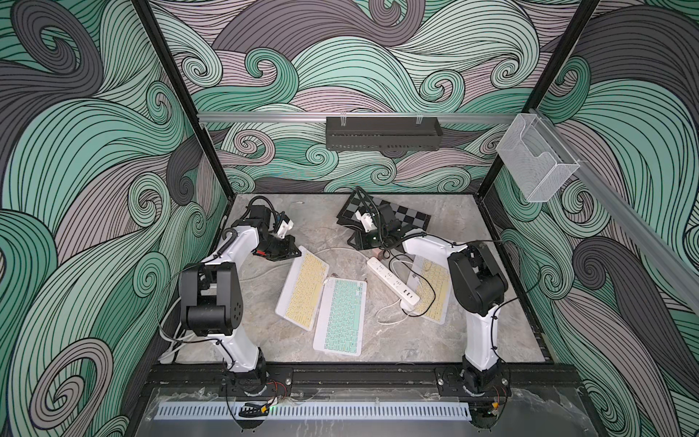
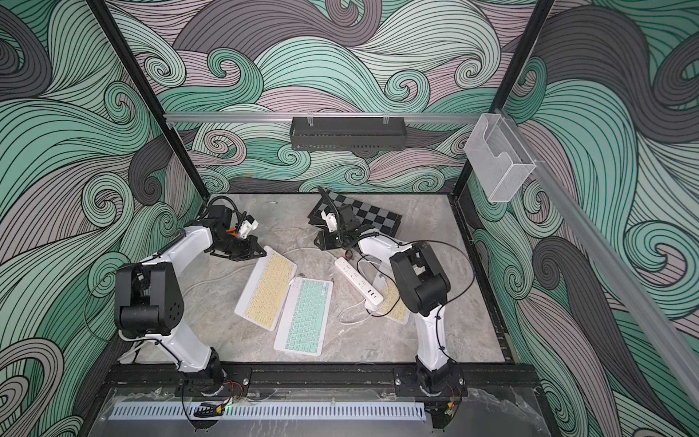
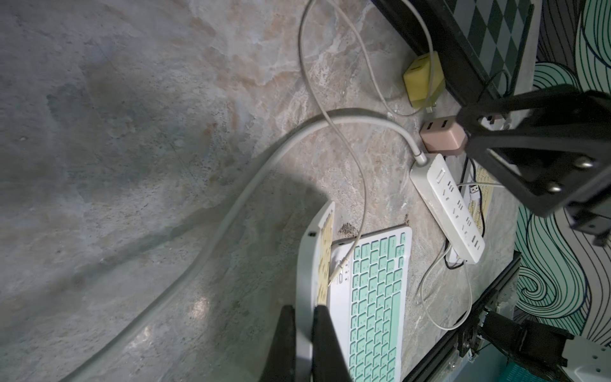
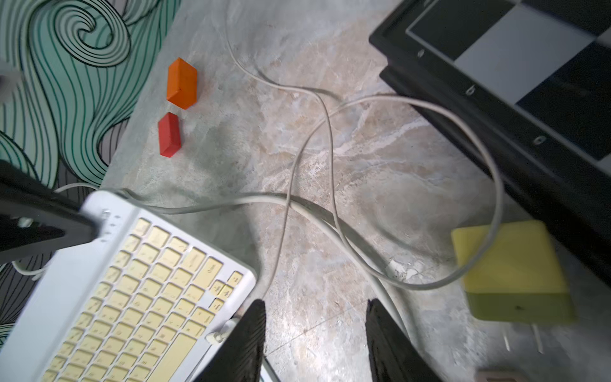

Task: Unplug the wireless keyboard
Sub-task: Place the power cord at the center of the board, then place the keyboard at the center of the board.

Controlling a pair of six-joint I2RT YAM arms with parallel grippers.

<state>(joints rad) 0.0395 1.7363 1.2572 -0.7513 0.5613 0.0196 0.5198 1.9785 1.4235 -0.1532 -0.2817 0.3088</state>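
In a top view: left gripper (image 1: 293,252) clamps the far end of the yellow-keyed keyboard (image 1: 302,289), beside a mint-keyed keyboard (image 1: 340,314) | Left wrist: fingers (image 3: 324,337) pinch its white edge | Right wrist: right gripper (image 4: 315,302) gapes, empty, beside the cable plug (image 4: 215,338).

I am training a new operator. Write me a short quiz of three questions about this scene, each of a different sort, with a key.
1. True or false: the left pincer is shut on the edge of a yellow-keyed keyboard.
2. The middle keyboard has keys of which colour? A) pink B) mint green C) black
3. Fill in: the right pincer stands ___, gripping nothing.

Key: 1 true; 2 B; 3 open.
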